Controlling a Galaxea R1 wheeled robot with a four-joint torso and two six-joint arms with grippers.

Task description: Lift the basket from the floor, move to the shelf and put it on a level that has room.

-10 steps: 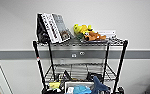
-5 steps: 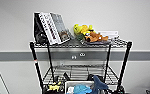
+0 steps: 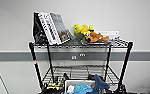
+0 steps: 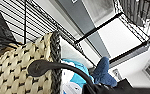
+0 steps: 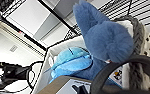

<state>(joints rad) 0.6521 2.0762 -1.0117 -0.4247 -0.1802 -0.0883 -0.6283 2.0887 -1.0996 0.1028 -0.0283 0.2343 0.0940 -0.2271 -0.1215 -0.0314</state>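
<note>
The black wire shelf (image 3: 126, 62) stands close in front of me against the wall. Its top tier bears books and yellow plush toys. Below that is a bare wire-grid level (image 3: 78, 71). The beige woven basket (image 3: 77, 82) hangs before that level with a blue plush toy (image 3: 98, 85) in it. My left gripper (image 3: 56, 85) holds the basket's left end and my right gripper (image 3: 108, 89) its right end. The woven wall (image 4: 13, 72) fills the lower left of the left wrist view. The plush toy (image 5: 103, 40) and a cardboard box (image 5: 63, 86) show in the right wrist view. The floor is hidden.
A pale wall with a grey band (image 3: 13, 56) runs behind the shelf. Books (image 3: 51, 27) lean at the top tier's left and plush toys (image 3: 89, 33) lie at its right. The shelf's posts (image 3: 33, 62) flank the bare tier.
The shelf shows slightly larger and wider than before, so the camera has come a little nearer. The basket keeps its place between my arms.
</note>
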